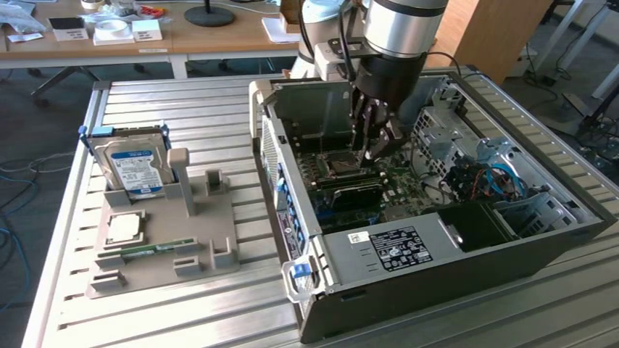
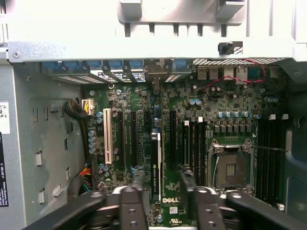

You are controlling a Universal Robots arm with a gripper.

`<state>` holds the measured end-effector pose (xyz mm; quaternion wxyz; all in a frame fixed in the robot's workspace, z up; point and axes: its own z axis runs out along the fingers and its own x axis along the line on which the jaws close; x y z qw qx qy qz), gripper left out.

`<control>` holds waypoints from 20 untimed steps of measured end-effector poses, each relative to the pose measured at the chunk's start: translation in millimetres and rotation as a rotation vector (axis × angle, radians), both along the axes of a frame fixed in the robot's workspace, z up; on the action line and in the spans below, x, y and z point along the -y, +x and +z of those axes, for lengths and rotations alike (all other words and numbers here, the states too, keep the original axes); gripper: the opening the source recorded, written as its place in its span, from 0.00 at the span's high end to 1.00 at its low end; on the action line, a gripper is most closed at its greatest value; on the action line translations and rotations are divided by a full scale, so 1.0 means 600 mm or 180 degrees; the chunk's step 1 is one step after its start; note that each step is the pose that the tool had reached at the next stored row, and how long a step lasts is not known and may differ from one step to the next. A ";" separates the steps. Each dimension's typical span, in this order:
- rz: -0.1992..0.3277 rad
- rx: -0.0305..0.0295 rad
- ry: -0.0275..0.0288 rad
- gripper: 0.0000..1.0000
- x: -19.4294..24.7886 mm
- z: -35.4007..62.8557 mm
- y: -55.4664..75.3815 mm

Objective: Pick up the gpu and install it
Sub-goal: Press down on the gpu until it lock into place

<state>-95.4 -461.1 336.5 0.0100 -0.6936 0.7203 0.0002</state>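
Black gpu: seen edge-on in the wrist view, standing upright in an expansion slot of the motherboard, just beside a long black slot and well apart from the white slot.

Jaws: lowered into the open computer case, hanging over the motherboard. They are partly spread, one of the fingers on each side of the card. A gap shows between the card and the finger on the socket side, so no firm hold on the gpu is visible.

CPU socket: silver frame, on the same board, to the far side of the gpu from the white slot.

Computer case: black and grey, lying on its side with the panel off, along the tabletop edge at the exterior view's right.

Grey holder: near the tabletop edge at the exterior view's left, well apart from the jaws. It carries a blue-labelled hard drive standing upright at its far end, a square processor chip lying flat, and a narrow green memory stick near its front.
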 end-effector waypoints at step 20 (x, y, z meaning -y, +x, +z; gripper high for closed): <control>0.0000 0.0000 0.0000 0.89 0.0000 -0.014 0.000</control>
